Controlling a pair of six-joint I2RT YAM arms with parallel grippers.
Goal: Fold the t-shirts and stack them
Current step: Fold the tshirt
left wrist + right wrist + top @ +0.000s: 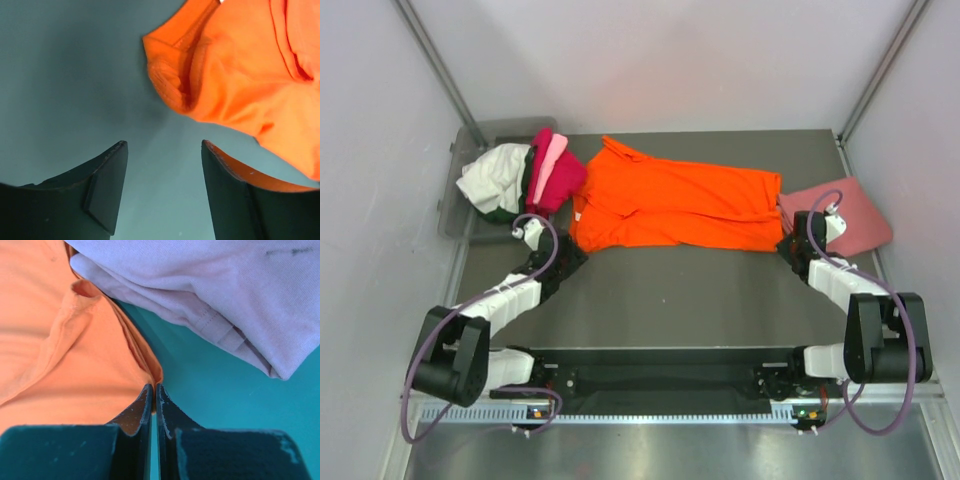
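While the orange t-shirt (670,205) lies spread lengthwise across the back of the tabletop (680,300), a pincer sits at each of its near corners.

Left pincer (162,145): jaws apart, nothing between them, only bare tabletop in the gap. The shirt's bunched corner lies just ahead of the tips. In the top view this pincer is dark on the dark surface and hard to make out.

Right pincer (154,386): jaws pressed together, tips nipping the hem corner of the orange t-shirt. Only a sliver of cloth is caught.

Just right of it is the folded salmon-pink t-shirt (840,215), near the orange hem. The right wrist view shows a strip of tabletop between the two and makes this shirt look pale lilac. Both shirts are cut off by that view's edges.

Back left there is a heap of t-shirts over the grey bin (470,135):
- white t-shirt (492,178)
- magenta t-shirt (560,178), which touches the orange t-shirt's left end
- light pink t-shirt (552,152)
- dark green t-shirt (526,180), showing only as a strip

The heap hides most of the bin, so I cannot tell how much cloth is inside it or how the shirts are layered.
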